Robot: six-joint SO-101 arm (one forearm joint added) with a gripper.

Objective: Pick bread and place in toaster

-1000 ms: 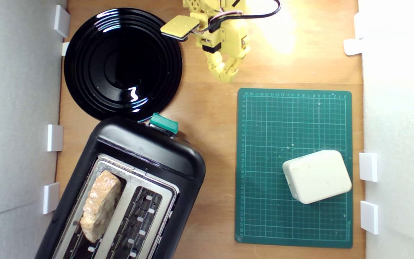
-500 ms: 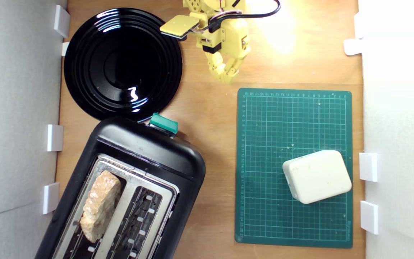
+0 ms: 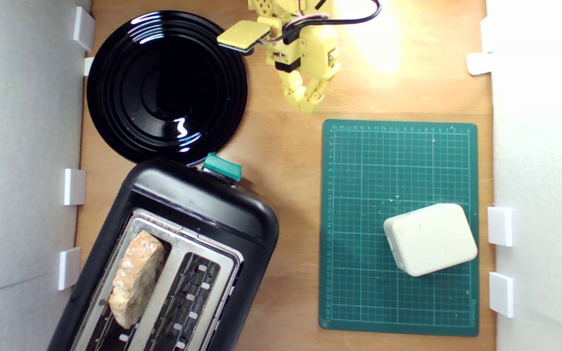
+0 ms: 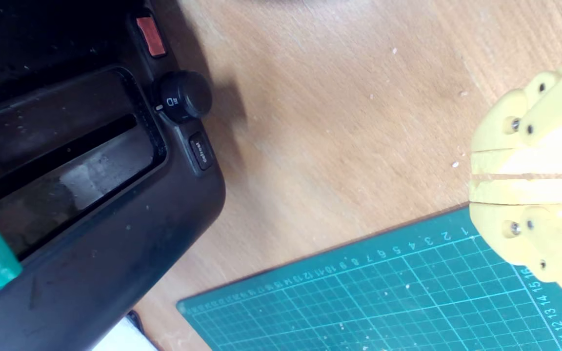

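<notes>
The bread [image 3: 135, 279] stands in the toaster [image 3: 203, 204] slot nearer the exterior view's left (so the task looks done), and the empty gripper [image 3: 306, 103], jaws together, hangs well apart.

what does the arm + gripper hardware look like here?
The arm is pale yellow plastic, apparently 3D-printed, with blocky rounded housings and a black insert on one side. A black cable and thinner coloured wires loop over it. A flat yellow square plate sticks out sideways. The gripper has two flat yellow fingers with small screws.
</notes>
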